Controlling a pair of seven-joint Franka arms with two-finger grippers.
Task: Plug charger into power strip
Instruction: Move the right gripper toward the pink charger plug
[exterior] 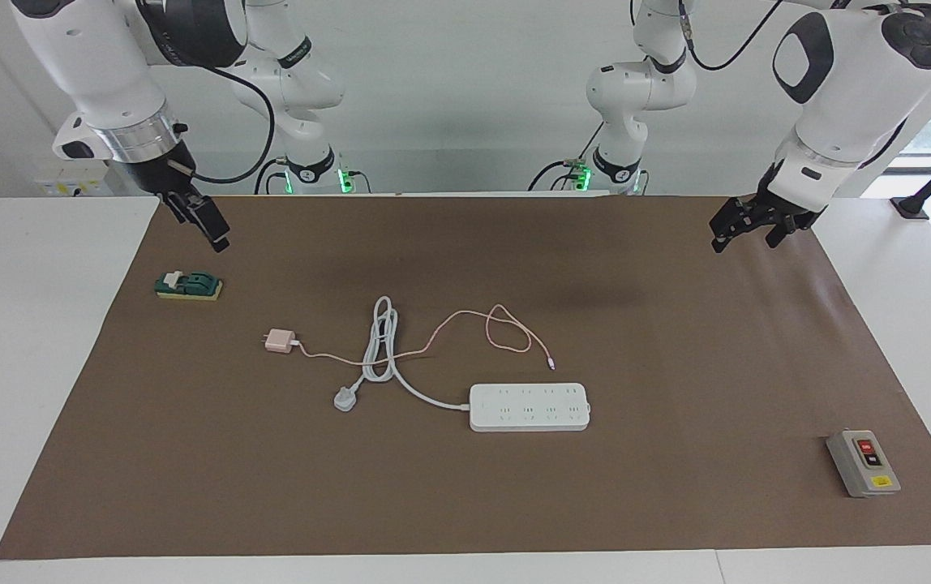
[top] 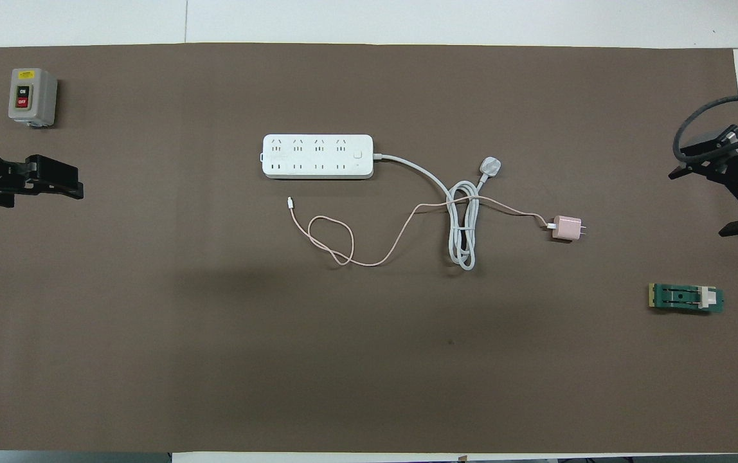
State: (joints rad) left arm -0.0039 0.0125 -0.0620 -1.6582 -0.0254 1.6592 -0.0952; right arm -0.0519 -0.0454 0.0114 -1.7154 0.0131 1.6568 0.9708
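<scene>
While both my grippers, right (exterior: 204, 221) and left (exterior: 745, 227), hang empty, spread fully open, the pink charger (exterior: 278, 341) lies nearer me than the power strip (exterior: 529, 406). Risk: its cable (exterior: 465, 324) crosses the strip's coiled cord (exterior: 380, 345); lifting may snag.

Power strip (exterior: 529, 406) socket details too small.
</scene>
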